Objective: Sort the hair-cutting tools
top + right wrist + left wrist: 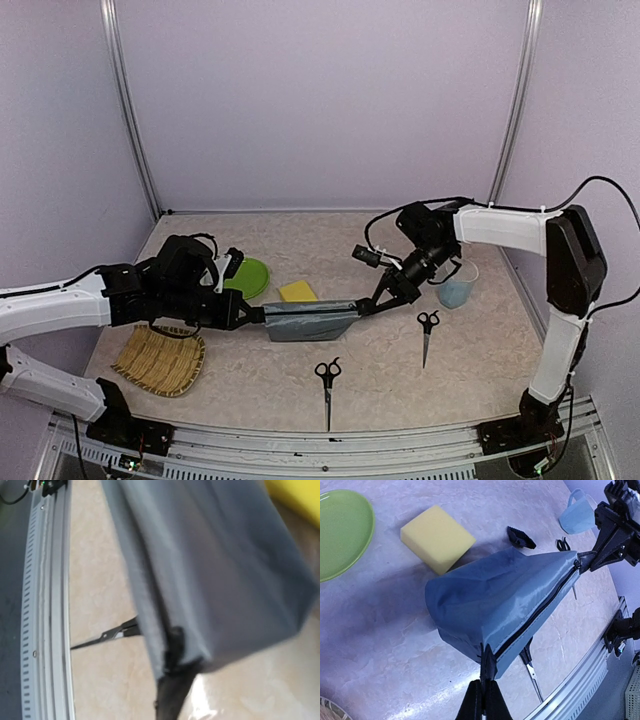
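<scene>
Lying scissors (327, 385), apart from right end effector (364, 309)

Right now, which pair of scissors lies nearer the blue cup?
The right-hand scissors, just in front of the blue cup; the other pair lies farther left.

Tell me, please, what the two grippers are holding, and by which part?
Both hold the grey fabric zip pouch: the left gripper pinches one end of its zipper, the right gripper the opposite end.
</scene>
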Controlling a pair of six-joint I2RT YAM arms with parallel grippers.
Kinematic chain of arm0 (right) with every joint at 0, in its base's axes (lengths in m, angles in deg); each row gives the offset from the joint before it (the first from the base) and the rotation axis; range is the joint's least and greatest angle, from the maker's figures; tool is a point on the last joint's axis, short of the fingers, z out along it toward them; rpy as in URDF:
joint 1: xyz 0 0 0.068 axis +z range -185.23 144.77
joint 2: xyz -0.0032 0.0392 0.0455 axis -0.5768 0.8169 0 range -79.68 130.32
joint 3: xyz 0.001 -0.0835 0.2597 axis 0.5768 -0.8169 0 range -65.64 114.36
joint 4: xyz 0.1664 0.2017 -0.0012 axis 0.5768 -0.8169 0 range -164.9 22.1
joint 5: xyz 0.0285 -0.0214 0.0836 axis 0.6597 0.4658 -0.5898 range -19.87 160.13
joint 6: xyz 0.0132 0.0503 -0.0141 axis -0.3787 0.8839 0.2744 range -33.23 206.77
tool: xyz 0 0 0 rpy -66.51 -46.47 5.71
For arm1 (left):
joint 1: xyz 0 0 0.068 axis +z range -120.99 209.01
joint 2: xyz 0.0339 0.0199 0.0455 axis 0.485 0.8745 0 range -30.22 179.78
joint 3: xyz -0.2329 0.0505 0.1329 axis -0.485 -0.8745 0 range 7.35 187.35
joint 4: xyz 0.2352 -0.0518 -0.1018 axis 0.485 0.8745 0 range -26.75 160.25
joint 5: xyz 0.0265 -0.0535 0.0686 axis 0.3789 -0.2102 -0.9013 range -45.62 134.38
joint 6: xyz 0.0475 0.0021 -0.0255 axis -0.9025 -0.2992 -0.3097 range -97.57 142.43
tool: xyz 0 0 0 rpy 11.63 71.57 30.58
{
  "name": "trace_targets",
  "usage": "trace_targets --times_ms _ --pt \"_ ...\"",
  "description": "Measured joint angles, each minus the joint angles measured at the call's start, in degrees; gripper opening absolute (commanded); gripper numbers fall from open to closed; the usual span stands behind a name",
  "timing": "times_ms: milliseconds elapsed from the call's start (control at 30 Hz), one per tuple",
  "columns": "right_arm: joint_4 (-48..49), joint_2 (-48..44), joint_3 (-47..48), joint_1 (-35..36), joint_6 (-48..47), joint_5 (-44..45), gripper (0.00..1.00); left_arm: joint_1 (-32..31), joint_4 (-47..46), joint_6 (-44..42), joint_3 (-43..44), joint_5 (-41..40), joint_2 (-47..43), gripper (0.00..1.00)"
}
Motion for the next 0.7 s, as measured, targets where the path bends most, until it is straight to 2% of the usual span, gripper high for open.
trace_targets --times_ms 167,300,400,533,600,700 --pt "0.6 7.0 4.4 0.8 1.1 -1.8 0.00 1.7 0.5 1.4 -3.9 -0.5 -3.5 0.00" --pt "0.3 10.2 6.7 1.4 1.1 -2.8 0.00 2.4 0.4 1.7 -5.2 -0.1 -2.5 0.00" --pt "-0.2 10.3 6.8 1.6 1.1 -2.9 0.10 2.5 -0.2 1.5 -5.0 0.2 -1.2 0.00" --pt "-0.7 10.1 6.8 1.6 0.9 -2.0 0.25 2.6 -0.1 0.7 -3.7 0.3 0.8 0.32" --pt "-0.7 9.4 6.4 1.6 0.7 -0.8 0.30 2.6 0.8 0.2 -2.6 0.1 1.2 0.40" --pt "-0.6 6.3 5.2 1.6 0.5 1.6 0.35 2.6 2.1 -0.5 -0.7 -0.6 1.1 0.45"
